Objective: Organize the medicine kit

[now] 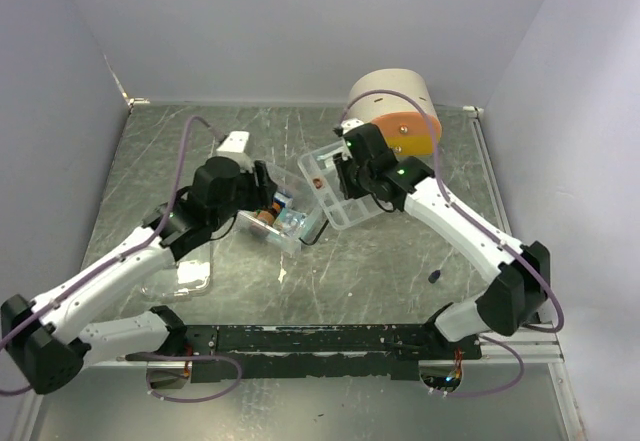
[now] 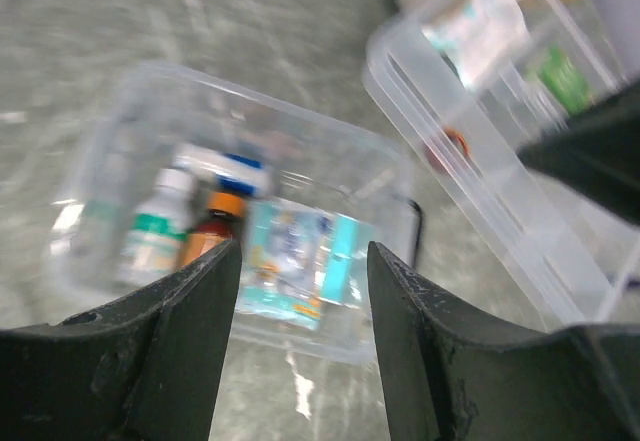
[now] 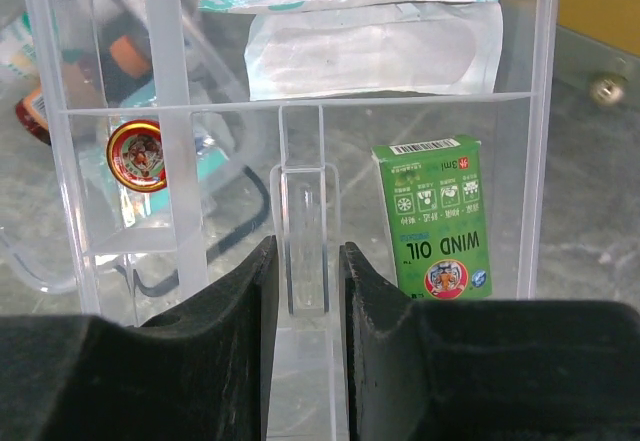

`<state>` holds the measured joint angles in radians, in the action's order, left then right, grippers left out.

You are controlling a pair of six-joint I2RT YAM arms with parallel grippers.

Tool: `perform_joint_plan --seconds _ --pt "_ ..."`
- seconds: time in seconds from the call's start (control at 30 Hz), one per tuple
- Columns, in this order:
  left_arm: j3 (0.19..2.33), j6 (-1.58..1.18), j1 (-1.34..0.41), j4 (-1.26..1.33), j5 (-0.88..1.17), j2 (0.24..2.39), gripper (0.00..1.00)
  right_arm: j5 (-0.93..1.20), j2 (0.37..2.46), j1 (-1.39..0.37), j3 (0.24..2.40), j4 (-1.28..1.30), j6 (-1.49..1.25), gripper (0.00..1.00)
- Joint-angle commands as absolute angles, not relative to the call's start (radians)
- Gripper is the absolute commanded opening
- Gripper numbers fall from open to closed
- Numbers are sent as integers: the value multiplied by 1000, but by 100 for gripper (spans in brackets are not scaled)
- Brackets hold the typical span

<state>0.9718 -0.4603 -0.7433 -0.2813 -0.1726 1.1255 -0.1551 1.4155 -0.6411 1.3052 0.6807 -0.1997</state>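
A clear divided tray (image 1: pixel 350 213) holds a green wind oil box (image 3: pixel 437 216), a small round red tin (image 3: pixel 137 151) and plaster packets (image 3: pixel 370 51). My right gripper (image 3: pixel 305 251) is shut on the tray's upright middle handle (image 3: pixel 303 211); in the top view it (image 1: pixel 345 176) holds the tray tilted beside the clear box (image 1: pixel 290 229). That box (image 2: pixel 120 141) contains a white bottle (image 2: pixel 155 231), a brown bottle (image 2: pixel 205 236) and a teal packet (image 2: pixel 300 256). My left gripper (image 2: pixel 303 251) is open and empty well above the box.
A clear lid (image 1: pixel 180 279) lies at the front left. A large beige and orange roll (image 1: pixel 395 106) stands at the back right, behind the tray. Walls close in the table on three sides.
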Motion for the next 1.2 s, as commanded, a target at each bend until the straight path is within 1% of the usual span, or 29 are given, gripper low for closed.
perform_joint_plan --seconds 0.0,0.13,0.43,0.67,0.87,1.17 --pt "1020 -510 -748 -437 -626 1023 65 -123 1493 -698 1397 656 -162 0" --pt "1019 -479 -748 -420 -803 905 69 -119 1582 -746 1478 642 -144 0" --pt "959 -379 -748 -304 -991 732 72 -47 1768 -831 1643 639 -24 0" --pt "923 -359 -748 -284 -1027 689 74 61 1884 -842 1748 692 132 0" --pt "916 -368 -747 -295 -1032 697 77 73 1951 -841 1813 736 183 0" --pt "904 -356 -747 -272 -980 710 79 110 1970 -843 1792 703 186 0"
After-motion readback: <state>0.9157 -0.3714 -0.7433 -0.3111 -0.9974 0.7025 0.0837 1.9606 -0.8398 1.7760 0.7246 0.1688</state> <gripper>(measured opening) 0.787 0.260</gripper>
